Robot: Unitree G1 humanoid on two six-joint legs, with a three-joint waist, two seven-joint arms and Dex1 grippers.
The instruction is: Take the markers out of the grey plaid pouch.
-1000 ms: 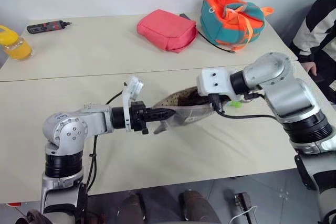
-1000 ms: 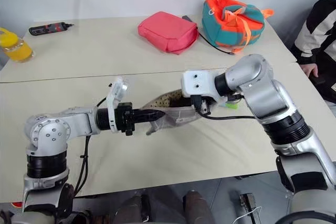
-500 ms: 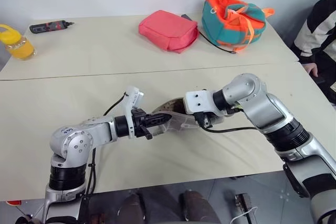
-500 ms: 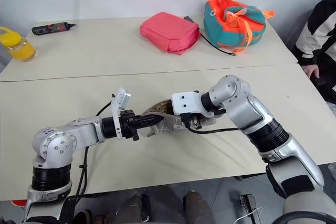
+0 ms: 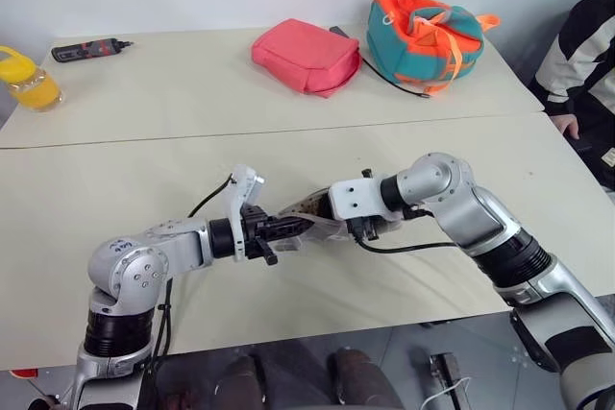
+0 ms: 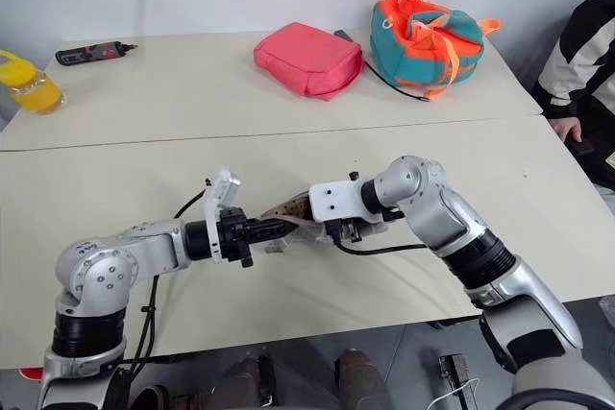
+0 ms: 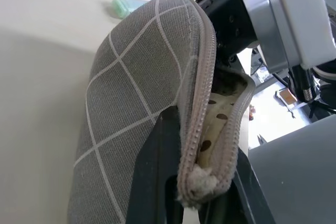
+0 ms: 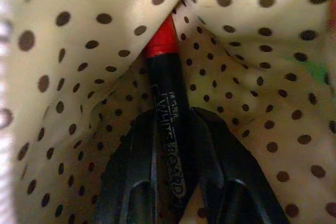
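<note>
Inside the dotted lining, our right gripper [image 8: 176, 182] stands part-open around the black marker [image 8: 167, 114]. Our left gripper [image 7: 202, 192] pinches the grey pouch [image 7: 136, 98] by its zipper edge. Both arms have sunk toward the table [image 5: 144, 170], so closing the right gripper on the marker comes next.

My arms were silver-grey metal with rounded joint housings and black ribbed bands between the segments. The left shoulder housing showed a ring of small screws and a faint blue scribble on top. Each wrist carried a white plastic camera bracket, the right one a flat plate with two dark screw holes. Thin black cables looped loose from both wrists back along the forearms. The left gripper [image 5: 288, 229] and the right gripper [image 8: 176, 150] had matte black, smooth, tapering fingers.
</note>
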